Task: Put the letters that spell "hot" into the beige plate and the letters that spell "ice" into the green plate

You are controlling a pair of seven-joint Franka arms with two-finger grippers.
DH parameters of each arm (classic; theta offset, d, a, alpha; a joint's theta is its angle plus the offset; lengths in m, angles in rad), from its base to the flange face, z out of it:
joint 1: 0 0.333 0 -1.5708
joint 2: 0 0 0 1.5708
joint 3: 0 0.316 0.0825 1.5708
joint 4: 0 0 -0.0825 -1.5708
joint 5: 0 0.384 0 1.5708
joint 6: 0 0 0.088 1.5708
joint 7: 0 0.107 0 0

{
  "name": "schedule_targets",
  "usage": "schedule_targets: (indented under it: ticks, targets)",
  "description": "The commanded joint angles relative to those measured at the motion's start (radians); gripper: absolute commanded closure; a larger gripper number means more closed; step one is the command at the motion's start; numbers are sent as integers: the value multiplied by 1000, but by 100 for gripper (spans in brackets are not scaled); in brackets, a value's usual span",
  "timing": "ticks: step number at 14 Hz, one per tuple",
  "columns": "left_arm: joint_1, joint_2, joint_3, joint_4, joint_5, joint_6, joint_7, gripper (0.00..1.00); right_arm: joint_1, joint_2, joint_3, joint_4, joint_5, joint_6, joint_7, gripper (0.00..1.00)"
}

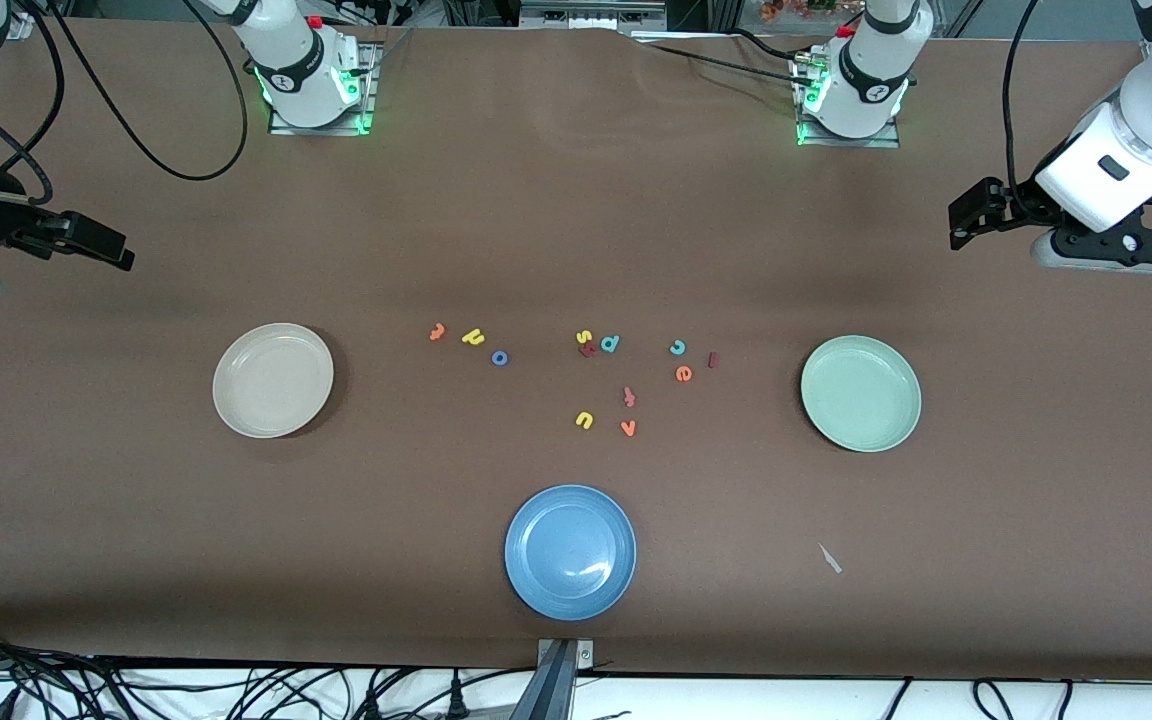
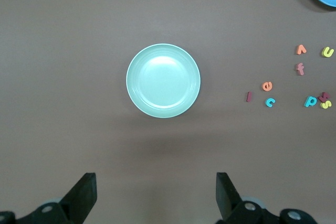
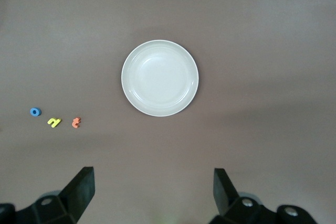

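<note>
Orange t (image 1: pixel 437 332), beside beige plate (image 1: pixel 236 405): nearer right gripper (image 1: pixel 96 243) than left gripper (image 1: pixel 976 212); both jaws spread, 0 held.

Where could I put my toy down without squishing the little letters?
Bare table lies between the beige plate and the blue plate, and between the blue plate and the green plate, apart from a small scrap. The strip toward the robots' bases is bare too. It is crowded midway between the beige and green plates, where the letters are scattered.
</note>
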Motion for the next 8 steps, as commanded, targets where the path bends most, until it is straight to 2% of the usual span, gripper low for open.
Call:
schedule_targets:
  ticks: [1, 8]
  targets:
    - [3, 10, 0, 23, -14, -7, 17, 0, -8, -10, 3, -8, 13, 1, -18, 0]
    - [-40, 114, -18, 25, -22, -9, 9, 0, -5, 9, 3, -6, 13, 1, -8, 0]
